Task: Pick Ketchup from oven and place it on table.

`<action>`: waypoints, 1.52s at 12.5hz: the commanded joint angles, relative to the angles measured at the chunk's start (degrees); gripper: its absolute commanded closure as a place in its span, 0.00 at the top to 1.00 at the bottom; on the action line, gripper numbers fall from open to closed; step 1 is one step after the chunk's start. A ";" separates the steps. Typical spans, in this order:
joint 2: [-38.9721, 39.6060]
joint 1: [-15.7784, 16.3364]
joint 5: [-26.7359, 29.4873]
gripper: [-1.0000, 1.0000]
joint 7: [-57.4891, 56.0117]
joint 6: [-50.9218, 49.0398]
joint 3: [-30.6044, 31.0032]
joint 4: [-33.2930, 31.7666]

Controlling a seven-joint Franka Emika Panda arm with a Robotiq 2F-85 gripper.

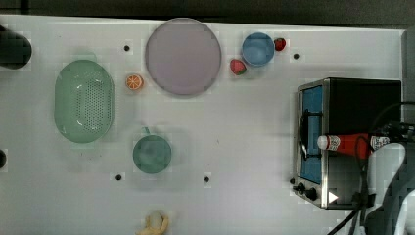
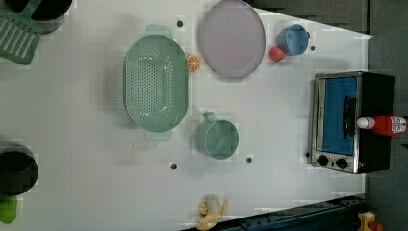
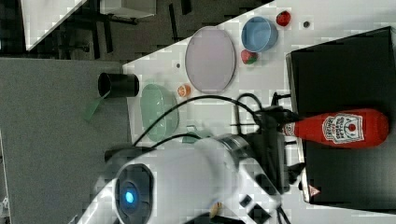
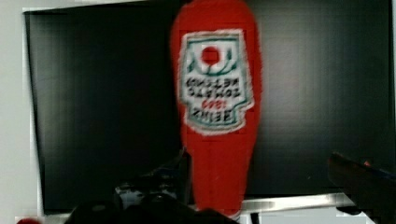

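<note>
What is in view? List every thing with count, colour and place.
ketchup: one, red, lying on top of the oven
oven: one, black and silver, the top view's right
table: one, white
plate: one, lilac, top view's upper middle
colander: one, green, top view's left
green cup: one, right of the colander
blue cup: one, right of the plate
strawberries: two, red, flanking the blue cup
orange half: one, between colander and plate
banana: one, yellow, top view's lower edge
gripper: one, black, open, above the ketchup

You have two strawberries, two cups, one plate, one colander, one ketchup, one oven.
</note>
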 commanded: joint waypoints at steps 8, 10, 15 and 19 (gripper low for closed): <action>11.38 -1.72 6.13 1.00 -7.28 5.97 0.13 4.99; 13.06 -2.11 8.03 1.00 -7.28 6.49 0.00 4.94; 13.33 -2.22 8.03 0.63 -7.28 6.69 0.07 5.39; 5.41 1.81 7.76 0.63 -7.28 -8.37 0.20 14.49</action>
